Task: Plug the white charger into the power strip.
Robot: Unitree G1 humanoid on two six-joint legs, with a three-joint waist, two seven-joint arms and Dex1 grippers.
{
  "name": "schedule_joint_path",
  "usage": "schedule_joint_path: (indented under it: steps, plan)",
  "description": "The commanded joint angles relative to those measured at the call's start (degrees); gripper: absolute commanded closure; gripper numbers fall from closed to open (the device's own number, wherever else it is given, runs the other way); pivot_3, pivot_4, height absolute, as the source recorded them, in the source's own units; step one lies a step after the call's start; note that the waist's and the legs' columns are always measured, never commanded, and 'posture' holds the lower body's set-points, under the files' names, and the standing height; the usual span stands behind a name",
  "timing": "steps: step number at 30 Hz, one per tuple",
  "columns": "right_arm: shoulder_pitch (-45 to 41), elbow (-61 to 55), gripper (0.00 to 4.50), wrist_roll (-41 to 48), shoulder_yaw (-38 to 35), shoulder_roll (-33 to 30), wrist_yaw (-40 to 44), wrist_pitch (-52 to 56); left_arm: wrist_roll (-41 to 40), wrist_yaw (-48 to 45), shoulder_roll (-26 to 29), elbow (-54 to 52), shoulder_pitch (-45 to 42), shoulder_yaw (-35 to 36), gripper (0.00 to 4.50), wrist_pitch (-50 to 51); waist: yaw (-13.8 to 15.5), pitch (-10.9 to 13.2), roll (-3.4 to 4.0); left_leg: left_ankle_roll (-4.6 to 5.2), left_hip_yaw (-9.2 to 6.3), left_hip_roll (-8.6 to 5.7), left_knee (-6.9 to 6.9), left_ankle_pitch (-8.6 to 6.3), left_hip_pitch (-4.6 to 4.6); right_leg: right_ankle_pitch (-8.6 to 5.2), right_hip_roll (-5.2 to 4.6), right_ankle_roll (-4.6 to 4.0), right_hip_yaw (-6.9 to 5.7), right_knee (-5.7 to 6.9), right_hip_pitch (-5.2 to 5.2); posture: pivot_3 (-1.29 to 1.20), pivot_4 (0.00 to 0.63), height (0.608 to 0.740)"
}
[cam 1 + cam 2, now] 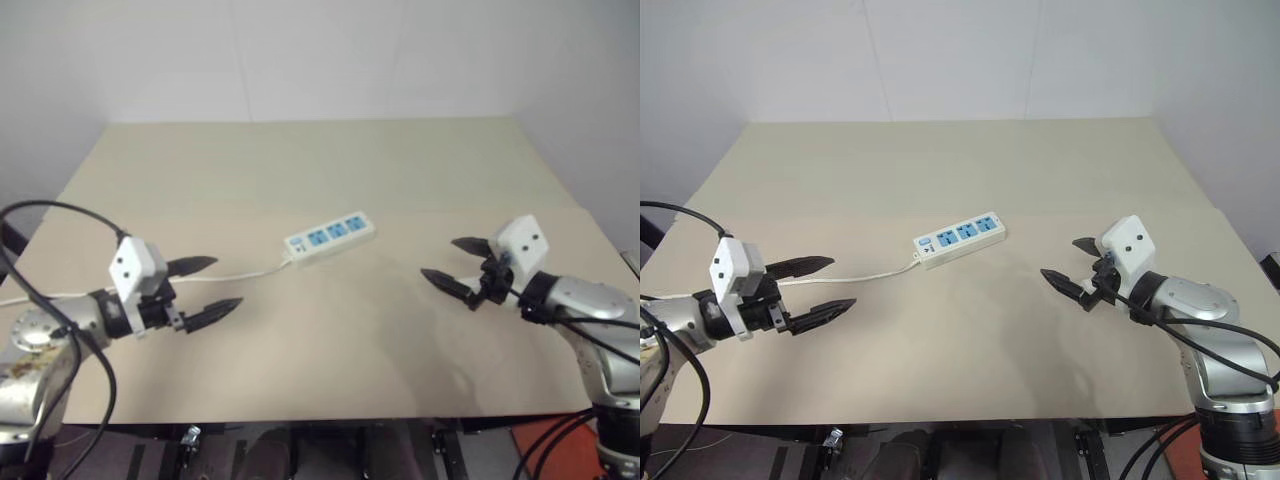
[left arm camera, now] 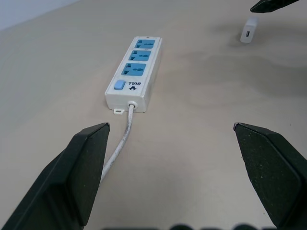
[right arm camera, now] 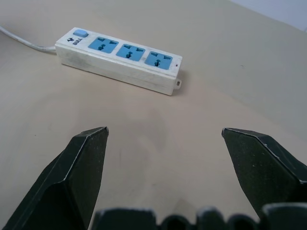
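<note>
the white charger (image 2: 248, 31) lies on the table (image 1: 940, 160), well apart from the power strip (image 1: 960, 238) and close under the right gripper (image 1: 1072, 265). it is not plugged in yet. the power strip lies flat near the middle of the table, with its three blue sockets facing up and its thin cord (image 1: 865, 274) running toward the left gripper (image 1: 822, 287). both grippers hover above the table with fingers spread wide and hold nothing.

i think the charger is small and smooth, so it may slip or turn in the black fingers, and then the pins will not meet the holes. the strip is light and may slide when it is pushed. next to its switch (image 3: 79, 33) i read "bull".
</note>
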Motion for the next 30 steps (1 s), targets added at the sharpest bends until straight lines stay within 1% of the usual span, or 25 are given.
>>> schedule_joint_path:
  steps: [1,4,8,16,18,19,21,22,24,27,30]
  plan:
    - [-0.23,-1.19,0.04,0.65,-1.30,-1.15,0.46,-1.30,-0.15,-0.32,0.36,-0.04,-0.83,0.18,0.00,-1.26,-0.05,0.00,0.00,0.00,0.00,0.00,0.00,0.00,0.00,0.00,0.01,0.00,0.00,0.01,0.00,0.00,0.150,0.740]
    - [-0.22,-1.22,0.04,0.59,-0.98,-1.62,0.51,-0.87,-0.11,-0.39,0.34,0.26,-1.27,-0.11,0.00,-1.36,-0.05,0.00,-0.01,0.00,0.06,0.04,0.01,0.00,0.02,0.00,0.02,0.00,0.03,0.01,-0.03,0.00,0.150,0.740]
    - [-0.41,-1.06,0.04,0.97,-0.98,-1.48,0.45,-0.67,0.01,-0.42,0.25,0.64,-1.81,-0.40,0.00,-1.46,0.13,0.01,-0.04,-0.03,0.75,0.53,0.00,-0.05,0.11,0.16,0.44,-0.08,0.63,-0.06,-0.13,0.00,0.150,0.740]
    - [-0.30,-1.03,0.04,0.49,-0.58,-1.32,0.26,-1.58,0.37,0.20,-0.02,0.87,-2.33,-0.75,0.00,-1.83,-0.56,0.01,-0.04,-0.02,0.75,0.57,0.01,-0.05,0.14,0.17,0.49,-0.06,0.63,-0.02,-0.08,0.00,0.150,0.740]
    - [-0.51,-0.78,0.04,0.37,-0.40,-1.28,0.34,-1.86,2.41,2.03,-0.87,2.01,-3.48,-2.25,0.00,-2.79,-0.58,0.01,-0.04,-0.03,0.75,0.57,0.01,-0.05,0.15,0.17,0.49,-0.06,0.63,-0.02,-0.08,0.00,0.150,0.740]
    - [-0.62,-0.66,0.04,0.32,-0.34,-1.23,0.38,-2.04,4.40,3.83,-1.58,3.11,-4.54,-3.46,0.00,-3.52,-0.58,0.01,-0.04,-0.02,0.75,0.56,0.01,-0.04,0.15,0.17,0.49,-0.06,0.63,0.00,-0.07,0.00,0.150,0.740]
    - [-1.22,-0.29,0.04,0.38,-0.02,-0.96,0.53,-2.53,12.08,10.54,-3.58,8.78,-9.70,-8.44,0.00,-4.20,-0.31,0.01,-0.05,-0.02,0.75,0.54,0.02,-0.04,0.20,0.18,0.47,-0.05,0.63,0.00,-0.02,0.00,0.150,0.740]
    - [-1.80,-0.12,0.04,0.43,0.36,-0.84,0.65,-2.70,15.01,11.86,-4.82,13.23,-13.43,-11.17,0.00,-5.27,-0.16,0.01,-0.06,-0.02,0.75,0.54,0.05,-0.04,0.20,0.19,0.46,-0.03,0.58,0.03,0.01,0.00,0.150,0.740]
    - [-2.75,0.26,0.04,0.43,0.99,-0.73,0.72,-2.89,16.69,10.74,-6.71,18.98,-18.60,-14.14,0.00,-7.42,0.01,-0.01,-0.11,-0.03,0.76,0.53,0.13,-0.02,0.20,0.23,0.48,-0.02,0.53,0.07,0.03,0.00,0.150,0.740]
    - [-3.82,0.73,0.04,0.37,1.58,-0.65,0.74,-3.08,17.48,9.15,-9.12,24.26,-23.80,-16.30,0.00,-9.42,-0.11,-0.03,-0.17,-0.03,0.76,0.53,0.25,-0.02,0.16,0.31,0.50,-0.02,0.51,0.05,0.01,0.00,0.150,0.740]
    - [-5.00,1.09,0.04,0.27,2.08,-0.23,0.61,-3.45,18.25,5.67,-12.39,33.14,-29.88,-18.61,0.00,-14.77,-0.22,-0.04,-0.19,-0.03,0.77,0.49,0.25,-0.02,0.11,0.34,0.45,0.01,0.52,0.02,-0.04,0.00,0.150,0.740]
